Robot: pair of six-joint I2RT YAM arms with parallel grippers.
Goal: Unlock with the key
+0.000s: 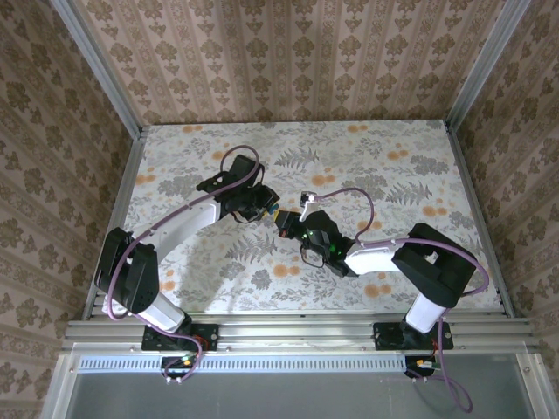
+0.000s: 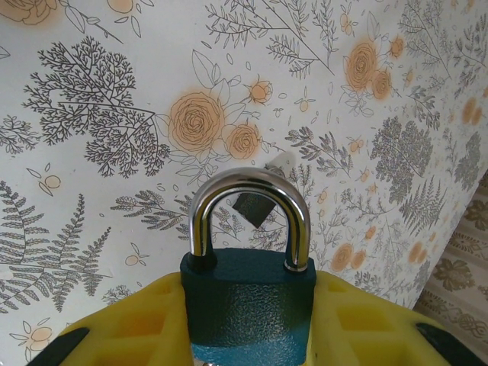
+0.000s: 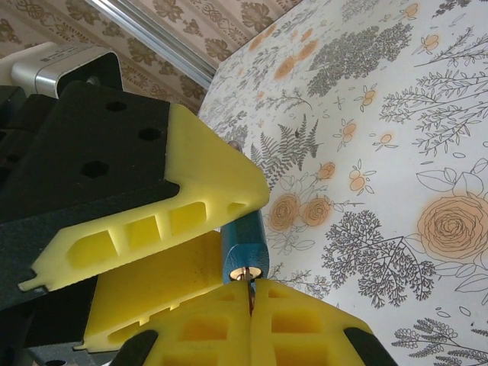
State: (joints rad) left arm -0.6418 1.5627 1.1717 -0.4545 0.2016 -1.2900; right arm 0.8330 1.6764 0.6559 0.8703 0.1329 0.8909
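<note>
The left arm [image 1: 188,218] reaches toward 1 o'clock and the right arm [image 1: 376,256] toward 10 o'clock, meeting over the table's [image 1: 393,175] middle. The left gripper [image 1: 262,205] clamps the padlock [image 2: 248,305] body, leaving the shackle [image 2: 248,183] free. The right gripper [image 1: 293,225] is pinched tight on the key [image 3: 248,296] at the keyhole.

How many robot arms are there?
2. The left arm comes from the left, the right arm from the right; both meet at the padlock mid-table.

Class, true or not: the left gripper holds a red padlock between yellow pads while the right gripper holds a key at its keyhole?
No: the padlock is teal-blue, not red, as the left wrist view shows. The left gripper does hold it; the right gripper holds a key at its keyhole.
</note>
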